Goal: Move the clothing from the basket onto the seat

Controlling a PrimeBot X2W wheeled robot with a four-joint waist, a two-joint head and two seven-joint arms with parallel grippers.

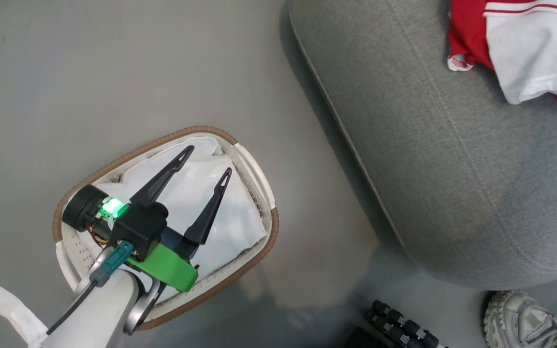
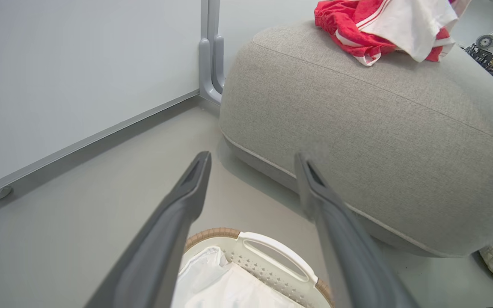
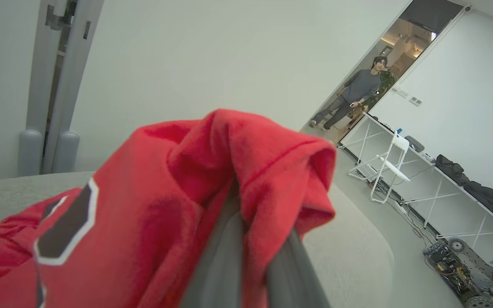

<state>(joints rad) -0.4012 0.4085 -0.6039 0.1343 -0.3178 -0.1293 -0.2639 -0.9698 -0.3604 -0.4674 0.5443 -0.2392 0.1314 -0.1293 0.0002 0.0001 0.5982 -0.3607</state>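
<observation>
Red and white clothing lies bunched at the far right of the big grey seat; it shows on the seat's top in the left wrist view too. On the floor to the seat's left stands the cream basket with only its white liner inside. My left gripper hangs open over the basket, nothing between its fingers. In the right wrist view, my right gripper is shut on a fold of red clothing just above the seat.
A person's grey sneaker stands on the floor by the seat's near corner, beside a black ribbed part. A white wall and grey post lie behind the seat. A person stands in a far doorway; a white folding chair and small wheeled robot are right of the seat.
</observation>
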